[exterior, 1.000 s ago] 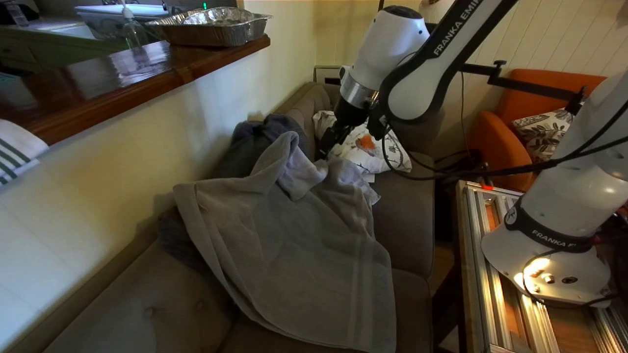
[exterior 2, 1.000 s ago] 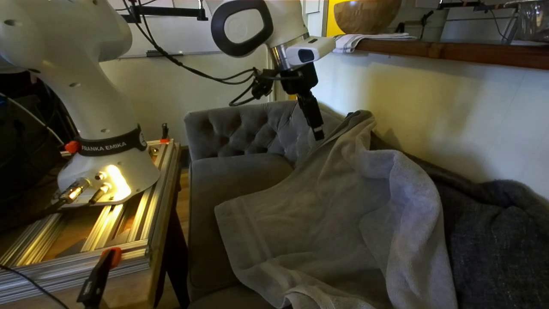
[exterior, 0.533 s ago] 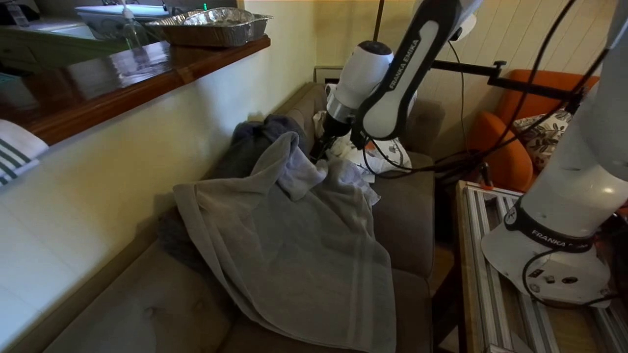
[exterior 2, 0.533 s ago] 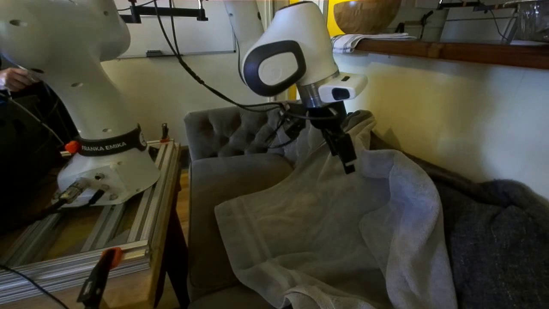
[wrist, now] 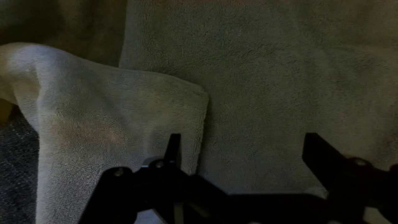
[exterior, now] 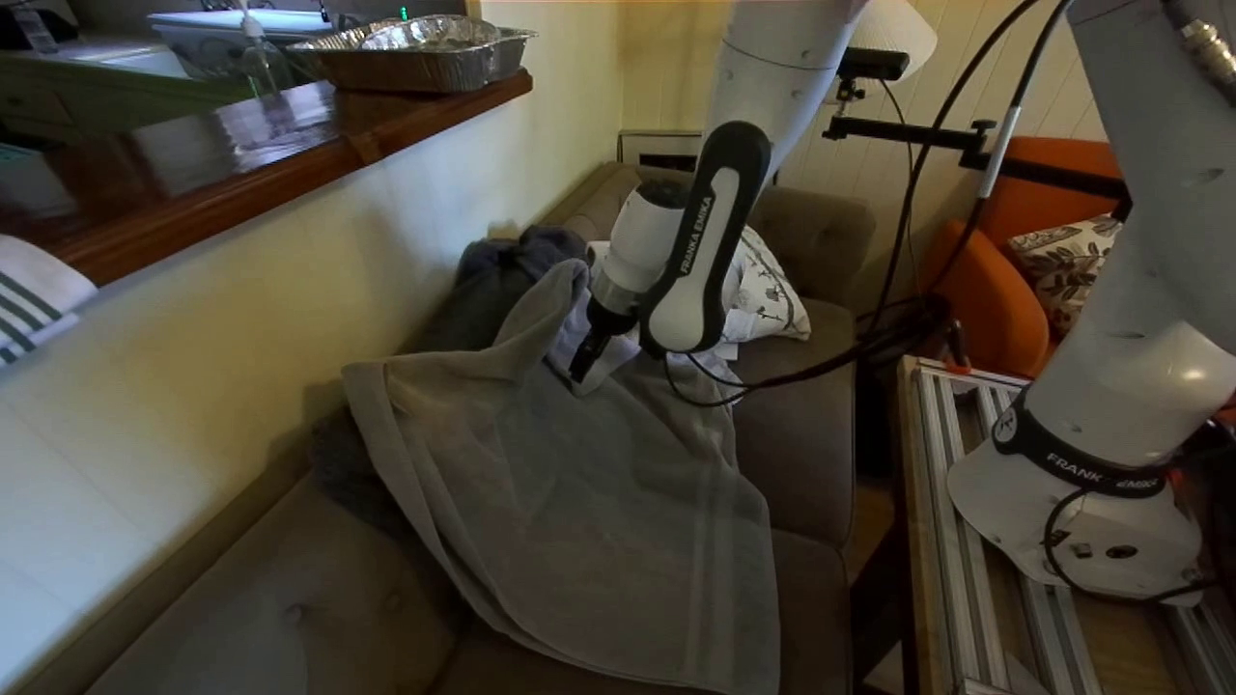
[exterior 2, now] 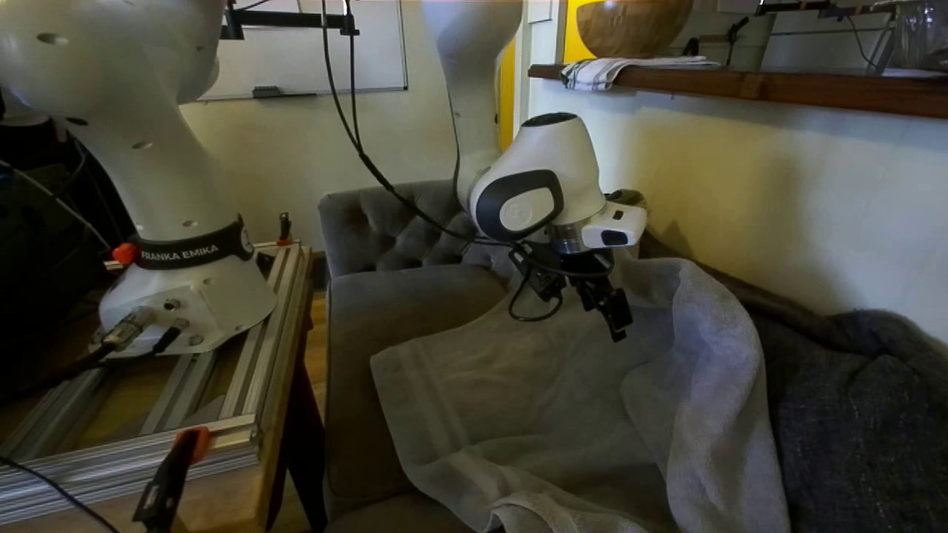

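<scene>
Grey terry towel is found loosely draped over the tufted sofa and over part of a dark grey cloth. One corner is folded back as a flap. The gripper is positioned over this flap; its jaws are spread wide and nothing is pinched. In the wrist view, the flap's hem is framed between the fingertips.

Should the hem be gripped, it is judged that both fingertips are best lowered evenly, with the hem between them, until the pile is lightly pressed. Closing is best done slowly, so that cloth is gathered rather than skimmed; with too deep a descent, the layer below would probably be caught as well.

Whether the towel is touched by the fingertips cannot be determined. The wrist view is dark, and the fingers are shown there almost as silhouettes. In an exterior view, the flap and a patterned pillow are partly covered by the arm. Part of the towel's border is cut off at the bottom of both exterior views.
</scene>
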`<state>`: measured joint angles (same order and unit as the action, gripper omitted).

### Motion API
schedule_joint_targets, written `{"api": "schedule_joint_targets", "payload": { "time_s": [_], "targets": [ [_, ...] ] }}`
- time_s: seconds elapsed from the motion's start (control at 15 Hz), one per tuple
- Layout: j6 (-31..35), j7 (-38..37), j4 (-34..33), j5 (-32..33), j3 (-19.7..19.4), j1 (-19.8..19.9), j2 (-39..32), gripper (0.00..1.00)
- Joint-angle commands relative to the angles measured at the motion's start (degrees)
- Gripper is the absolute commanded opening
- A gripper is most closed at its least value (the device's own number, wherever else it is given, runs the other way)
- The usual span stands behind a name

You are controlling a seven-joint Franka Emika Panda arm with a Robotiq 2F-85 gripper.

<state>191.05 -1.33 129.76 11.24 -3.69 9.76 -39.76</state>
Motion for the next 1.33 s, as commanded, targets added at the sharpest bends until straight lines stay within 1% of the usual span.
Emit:
{"api": "schedule_joint_targets", "payload": {
  "time_s": [0.0,0.13,0.27,0.33,0.4,0.47,0.8,1.0,1.2,1.27],
  "targets": [
    [-0.1,2.1,-0.3,-2.3,0.6,0.2,-0.2,1.0],
    [-0.1,2.1,-0.7,-2.3,0.6,0.6,-0.2,1.0],
    [2.0,1.4,-5.8,-3.5,1.2,0.8,-5.7,1.0],
    [1.7,1.3,-7.8,-3.8,2.0,1.4,-7.5,1.0],
    [2.6,1.1,-9.9,-4.4,2.1,1.5,-9.5,1.0],
    [1.9,1.2,-11.9,-4.7,2.2,1.5,-11.2,1.0],
    [1.4,0.7,-20.8,-6.8,1.0,1.2,-19.1,1.0],
    [1.4,-0.5,-23.9,-8.9,0.5,1.2,-22.0,1.0],
    [1.9,-1.2,-24.6,-10.6,0.9,2.5,-23.0,1.0],
    [2.0,-1.5,-24.7,-11.1,0.8,2.7,-23.2,0.94]
  ]
}}
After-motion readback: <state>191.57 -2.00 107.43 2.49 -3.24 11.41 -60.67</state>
